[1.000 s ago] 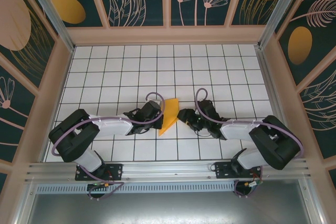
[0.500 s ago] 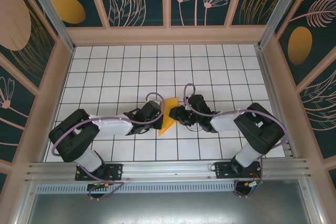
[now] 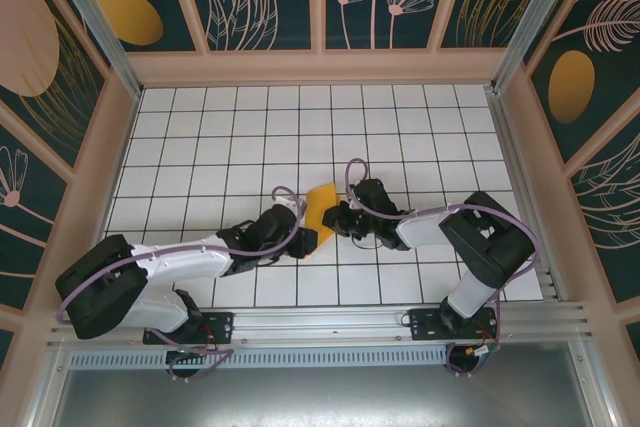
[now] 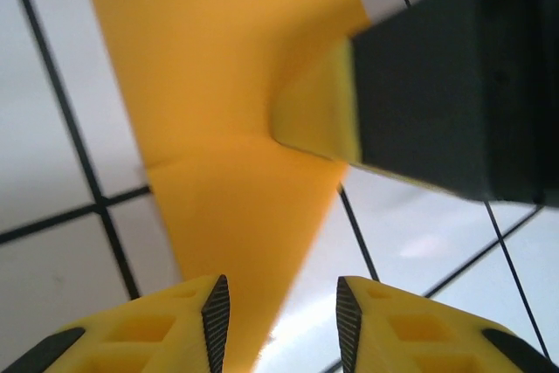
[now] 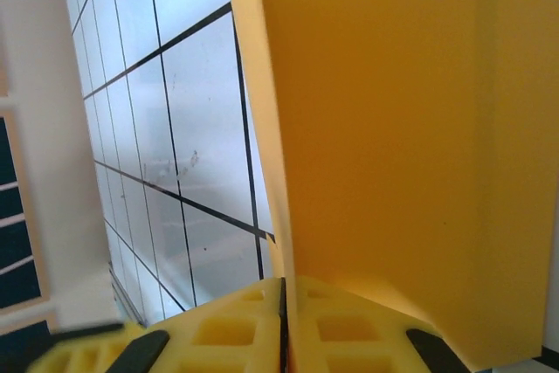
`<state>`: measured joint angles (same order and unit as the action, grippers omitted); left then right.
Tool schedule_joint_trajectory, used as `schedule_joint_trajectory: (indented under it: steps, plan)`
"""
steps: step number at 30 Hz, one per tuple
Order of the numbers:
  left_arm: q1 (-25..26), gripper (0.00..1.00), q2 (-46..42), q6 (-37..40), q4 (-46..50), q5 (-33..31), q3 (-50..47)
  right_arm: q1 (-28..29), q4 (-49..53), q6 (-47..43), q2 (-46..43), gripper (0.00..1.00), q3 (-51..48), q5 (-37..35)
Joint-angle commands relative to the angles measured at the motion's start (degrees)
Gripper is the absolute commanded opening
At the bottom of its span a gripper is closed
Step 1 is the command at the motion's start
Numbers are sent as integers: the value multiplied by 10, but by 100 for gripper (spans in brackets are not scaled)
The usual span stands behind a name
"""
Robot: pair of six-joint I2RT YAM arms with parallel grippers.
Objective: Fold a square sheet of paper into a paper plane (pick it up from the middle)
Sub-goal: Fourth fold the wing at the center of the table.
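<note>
From above: mid-fold by the look of it, with the square sheet of paper (image 3: 318,209) already a creased wedge. Lying about midway between the left and right edges of the table (image 3: 200,127), somewhat nearer its near edge. Left pincer (image 3: 300,238) at the wedge's near, narrow end, arm stretched low and long from the near-left corner. Right pincer (image 3: 338,219) against the wedge's right side, forearm reaching in leftward from an elbow bent over the near-right part of the table. Far end of the paper seemingly curled up off the surface, though too small here to be sure.

From the left wrist: jaws parted by a modest gap, nothing clamped. Paper's narrow tip running down toward that gap, flat over the tiles. On the right, the dark block of the other pincer pinching a raised flap of the sheet.

From the right wrist: jaws closed tight on the paper's edge, the sheet rising from them as a broad orange wall, tiles off to the left.

Judged step: a re-grip within the folding, right-side hold in place, left free. Needed next, probably: closing the left on the tip or pressing down the crease, gently, without pulling against the right hold and skewing or tearing the fold.
</note>
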<state>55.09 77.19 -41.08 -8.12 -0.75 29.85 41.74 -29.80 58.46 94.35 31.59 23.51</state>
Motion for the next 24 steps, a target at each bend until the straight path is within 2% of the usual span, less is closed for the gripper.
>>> schedule_joint_trajectory:
  steps: [1, 4, 7, 24]
  plan:
    - [23, 40, 26, -21, 12, -53, 18, 6, -34, 62, 6, 9, -9, -30]
    - [24, 42, 42, -15, 19, -81, 26, 15, -50, 110, -4, 10, -26, -72]
    - [25, 43, 52, -1, 9, -81, 30, 25, -70, 133, -1, 10, -27, -79]
    - [46, 41, 107, -6, 28, -112, 59, 26, -47, 130, 12, 13, -9, -71]
